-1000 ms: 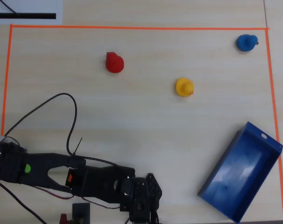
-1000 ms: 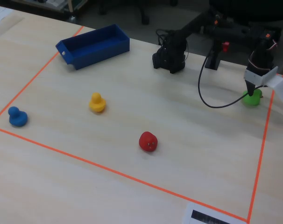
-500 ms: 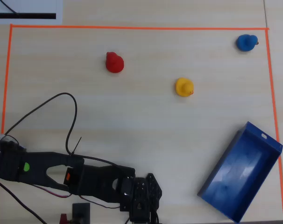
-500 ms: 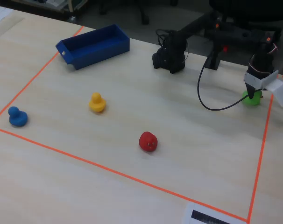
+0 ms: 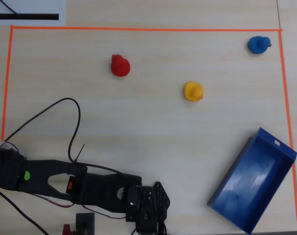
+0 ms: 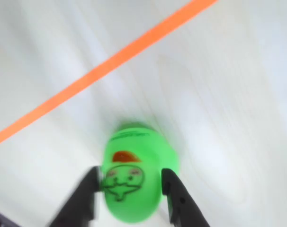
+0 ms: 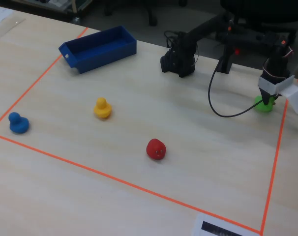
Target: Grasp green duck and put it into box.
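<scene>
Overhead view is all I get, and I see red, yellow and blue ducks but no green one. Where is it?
Observer: The fixed view shows the green duck on the table, just inside the orange tape line and right under the hand.
Operator: Is the hand around it?
Observer: Yes. In the wrist view the duck sits between the two fingers, one on each side.
Operator: Is it squeezing yet?
Observer: I can't tell. The wrist view is blurred, though the fingers look very close to the duck's sides.
</scene>
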Controlling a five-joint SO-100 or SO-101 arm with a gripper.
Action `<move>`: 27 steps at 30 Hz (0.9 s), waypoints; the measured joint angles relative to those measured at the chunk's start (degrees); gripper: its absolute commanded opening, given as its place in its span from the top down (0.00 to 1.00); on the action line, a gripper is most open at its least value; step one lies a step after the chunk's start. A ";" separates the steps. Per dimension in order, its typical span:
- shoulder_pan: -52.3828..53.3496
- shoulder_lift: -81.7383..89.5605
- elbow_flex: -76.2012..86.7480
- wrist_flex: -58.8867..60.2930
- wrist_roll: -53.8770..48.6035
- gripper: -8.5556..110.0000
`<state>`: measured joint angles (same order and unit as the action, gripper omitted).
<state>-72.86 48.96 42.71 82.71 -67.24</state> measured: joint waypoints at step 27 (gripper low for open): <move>5.19 20.30 2.11 8.35 -0.70 0.93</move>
<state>-67.68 69.26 44.82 91.05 -67.94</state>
